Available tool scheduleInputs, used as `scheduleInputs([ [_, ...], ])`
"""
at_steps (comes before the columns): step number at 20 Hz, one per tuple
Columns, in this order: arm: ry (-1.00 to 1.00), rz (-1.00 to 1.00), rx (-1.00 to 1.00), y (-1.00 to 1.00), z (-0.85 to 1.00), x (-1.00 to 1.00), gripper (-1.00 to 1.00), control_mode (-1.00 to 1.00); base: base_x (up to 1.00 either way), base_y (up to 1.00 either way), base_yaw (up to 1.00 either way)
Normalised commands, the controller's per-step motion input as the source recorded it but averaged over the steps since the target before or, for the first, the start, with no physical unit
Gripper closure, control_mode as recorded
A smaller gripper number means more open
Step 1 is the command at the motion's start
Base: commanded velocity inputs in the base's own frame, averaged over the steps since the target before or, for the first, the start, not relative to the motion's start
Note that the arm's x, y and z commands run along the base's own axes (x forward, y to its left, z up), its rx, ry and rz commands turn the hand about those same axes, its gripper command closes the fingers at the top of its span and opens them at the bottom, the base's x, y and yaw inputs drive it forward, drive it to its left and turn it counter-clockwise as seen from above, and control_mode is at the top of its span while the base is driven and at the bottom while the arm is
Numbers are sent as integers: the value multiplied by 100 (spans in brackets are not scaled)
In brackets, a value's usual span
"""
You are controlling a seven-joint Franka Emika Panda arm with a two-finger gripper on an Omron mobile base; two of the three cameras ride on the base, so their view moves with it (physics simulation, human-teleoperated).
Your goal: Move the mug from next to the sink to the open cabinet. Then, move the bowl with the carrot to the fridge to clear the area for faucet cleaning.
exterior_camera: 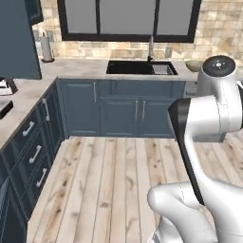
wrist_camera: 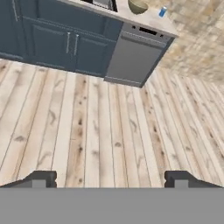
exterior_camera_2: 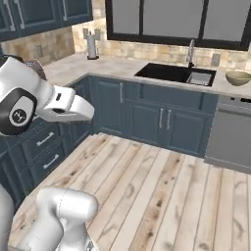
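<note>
The black sink (exterior_camera: 141, 68) is set in the far counter, with the slim faucet (exterior_camera: 151, 47) behind it. Right of the sink (exterior_camera_2: 174, 73) an olive-yellow bowl (exterior_camera_2: 238, 77) rests on the counter. My arm partly covers the bowl (exterior_camera: 192, 65) in the left base view. The bowl's rim (wrist_camera: 138, 6) shows at the top of the hand view. The mug, the fridge and the carrot are out of view. My gripper (wrist_camera: 110, 181) is open, its fingertips (wrist_camera: 41, 179) wide apart over the wooden floor, far from the counter, with nothing between them.
A grey dishwasher (wrist_camera: 135, 57) stands under the counter below the bowl. A small blue can (wrist_camera: 162, 12) stands near the bowl. A paper towel roll (exterior_camera: 46, 47) stands at the back left. Blue base cabinets (exterior_camera: 33, 147) line the left side. A dark wall cabinet (exterior_camera: 19, 38) hangs at the upper left.
</note>
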Motion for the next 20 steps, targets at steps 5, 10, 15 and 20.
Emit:
scheduleInputs([
  [5,0,0,0,0,0,0,-100,100,52,-99,-64],
  [10,0,0,0,0,0,0,-100,100,100,-58,-27],
  [15,0,0,0,0,0,0,-100,100,100,-34,-19],
  [20,0,0,0,0,0,0,-100,100,100,-7,-19],
])
